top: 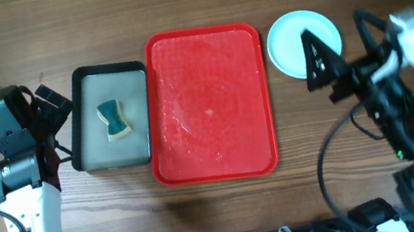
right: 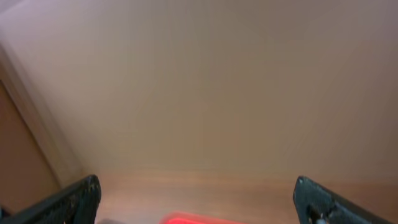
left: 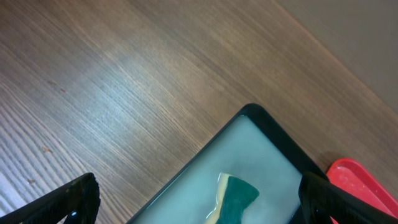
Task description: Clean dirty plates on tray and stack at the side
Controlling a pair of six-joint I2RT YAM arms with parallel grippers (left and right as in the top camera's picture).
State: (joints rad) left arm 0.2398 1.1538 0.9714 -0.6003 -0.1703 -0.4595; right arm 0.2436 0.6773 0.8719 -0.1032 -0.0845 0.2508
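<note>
The big red rectangular plastic tray (top: 209, 103) sits mid wooden worktop (top: 173, 5), and a round pale mint-aqua plate (top: 288, 36) lies on the wood just off its far right corner. The right end effector (top: 317, 61) hangs over that plate's edge, fingers spread wide, gripping nothing. The left end effector (top: 55, 102) is just as wide and empty, next to a small black-rimmed grey tray (top: 103, 67) holding a teal-and-yellow sponge (top: 114, 118).

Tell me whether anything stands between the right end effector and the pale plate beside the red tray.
Nothing visible does. The right end effector is open and overlaps the lower right rim of the plate in the overhead view; the red tray lies off to its left.
</note>
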